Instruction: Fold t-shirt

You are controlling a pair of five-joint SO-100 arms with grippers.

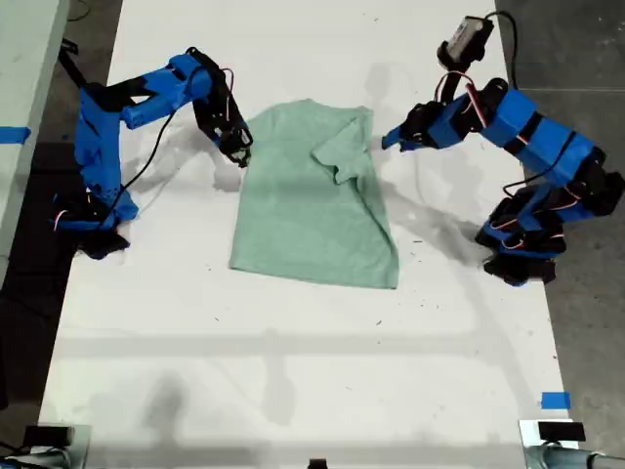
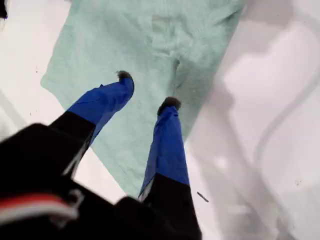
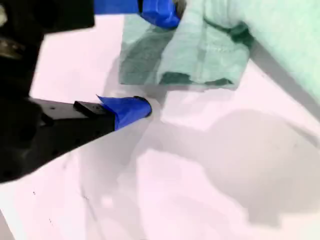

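Exterior view: the t-shirt (image 1: pixel 312 200) lies flat mid-table, neck toward the far edge. The sleeve on the exterior view's right is folded in over the chest. My first gripper (image 1: pixel 388 142) sits just beside that shirt edge. My second gripper (image 1: pixel 237 153) is at the opposite shoulder, and it hides the sleeve there.

First wrist view: my first gripper (image 2: pixel 147 90) has its jaws apart with nothing between them, tips over the t-shirt (image 2: pixel 150 55). I can't tell whether they touch the cloth.

Second wrist view fills the gap: the hidden sleeve sticks out rumpled, hem stitching showing. My second gripper (image 3: pixel 155 60) is spread wide. One fingertip (image 3: pixel 162 14) is over the sleeve and the other is down by the bare table past the hem, so it isn't clamped on the t-shirt (image 3: pixel 210 50).

The cloth is a soft pale mint knit, lightly wrinkled, with a straight bottom hem. The fingers are blue plastic on black bodies.

The table (image 1: pixel 293 371) is matte white with arm shadows across it. One blue tape mark (image 1: pixel 555 400) is near the bottom right corner of the exterior view, and another (image 1: pixel 12 134) is at its left edge. Nothing lies on the shirt.
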